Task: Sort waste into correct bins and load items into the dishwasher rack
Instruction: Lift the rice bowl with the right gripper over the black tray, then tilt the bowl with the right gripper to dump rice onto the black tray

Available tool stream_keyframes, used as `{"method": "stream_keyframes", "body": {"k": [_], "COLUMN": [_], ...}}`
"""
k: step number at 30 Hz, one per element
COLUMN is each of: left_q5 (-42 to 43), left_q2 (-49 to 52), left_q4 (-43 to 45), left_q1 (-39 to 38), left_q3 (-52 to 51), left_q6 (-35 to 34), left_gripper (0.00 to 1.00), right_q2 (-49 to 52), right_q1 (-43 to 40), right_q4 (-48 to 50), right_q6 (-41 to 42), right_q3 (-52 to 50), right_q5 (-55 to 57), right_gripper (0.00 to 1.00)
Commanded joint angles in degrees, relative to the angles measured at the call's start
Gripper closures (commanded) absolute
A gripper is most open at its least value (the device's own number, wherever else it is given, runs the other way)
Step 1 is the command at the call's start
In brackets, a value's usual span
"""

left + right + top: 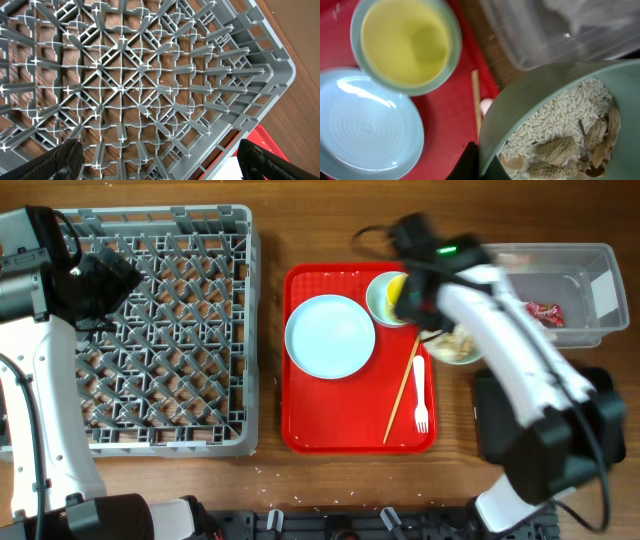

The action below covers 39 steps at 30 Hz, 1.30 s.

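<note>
While right gripper (480, 165) clamps rice bowl (530, 110) rim beside red tray (340, 415), left gripper (165, 160) gapes wide; on tray one plate (330, 335), second bowl (378, 298), one fork (421, 405); black tray (488, 425) part-hidden under arm.

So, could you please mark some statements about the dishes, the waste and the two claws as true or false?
1. The right claw is shut on the rim of the bowl of rice. True.
2. The plate stands in the rack. False: it lies on the red tray, and no dish shows in the rack.
3. The red wrapper lies in the clear tub. True.
4. The fork lies in the black tray. False: it is on the red tray, beside the chopsticks.
5. The left claw grips a chopstick. False: it is open above the rack and holds nothing.
</note>
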Motion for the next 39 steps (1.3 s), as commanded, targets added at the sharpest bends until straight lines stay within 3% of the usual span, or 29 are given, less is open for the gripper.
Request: {"method": "stream_keyframes", "body": {"k": [1,4,6,9,16,19,26,29,37,39], "left_q5": [-0.8,-0.8,-0.8,-0.8,-0.8,-0.8,-0.8,-0.8,-0.8,-0.8], "left_q2": [-0.1,-0.1,-0.1,-0.1,-0.1,-0.1,-0.1,-0.1,-0.1,-0.1], "left_q4": [0.2,0.2,0.2,0.2,0.2,0.2,0.2,0.2,0.2,0.2], "left_q1": [0.2,0.2,0.2,0.2,0.2,0.2,0.2,0.2,0.2,0.2], "left_q3": [0.0,0.0,0.0,0.0,0.0,0.0,0.0,0.0,0.0,0.0], "left_q6": [-0.3,-0.3,-0.3,-0.3,-0.3,-0.3,-0.3,-0.3,-0.3,-0.3], "left_gripper": [0.0,0.0,0.0,0.0,0.0,0.0,0.0,0.0,0.0,0.0], "right_q2": [-7.3,-7.6,-7.6,-7.6,-7.6,-7.4,-7.3,-7.3,-6.7,-6.2], "right_q1": [-14.4,-28.1,-35.0,-42.2,-60.2,-64.5,-72.8,-75.2,-75.7,-75.9], "right_q4": [-0.2,-0.1,-0.2,-0.2,3.5,4.5,11.3,10.3,13.2,16.3], "right_q6": [-6.9,-13.3,-13.8,-15.4,-29.9,-36.4,-35.4,-41.3,-40.1,-33.9], "right_q3": [1.4,0.4,-1.4,-3.3,-14.5,-18.7,-27.3,-28.8,-29.7,-29.7], "right_q5": [-11.3,-22.8,-23.3,-26.0,-47.3,-58.8,-67.1,-78.5,-78.7,-75.9], "right_gripper": [0.96,0.96,0.96,0.96,0.96,0.96,0.96,0.96,0.96,0.96]}}
